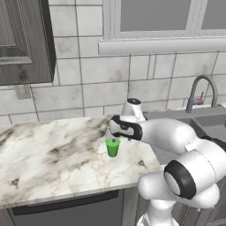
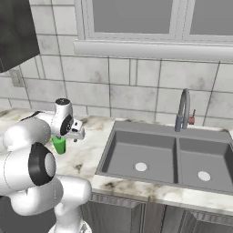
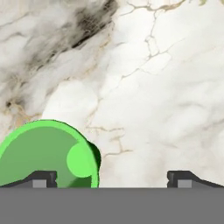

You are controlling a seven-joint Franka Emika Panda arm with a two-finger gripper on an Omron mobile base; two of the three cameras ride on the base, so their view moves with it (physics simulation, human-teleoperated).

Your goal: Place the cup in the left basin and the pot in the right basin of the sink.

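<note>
Cup [image 1: 113, 148] stands upright on counter [image 1: 53, 154], both basins bare.

Cup [image 3: 46, 155] rim partly behind left fingertip [image 3: 41, 178].

Bare marble counter [image 1: 53, 150] lies open around the cup [image 1: 113, 147], which stands alone beneath the hand [image 1: 111, 137]; both sink [image 2: 136, 136] basins stand unobstructed.

rendered home kitchen: marble-topped counter [image 1: 53, 150], dark double-basin sink [image 2: 166, 157] with curved faucet [image 2: 183, 109], grey tiled wall [image 1: 88, 79], window [image 2: 150, 18] above, dark wall cabinet [image 1: 22, 39], cabinet fronts below.
</note>
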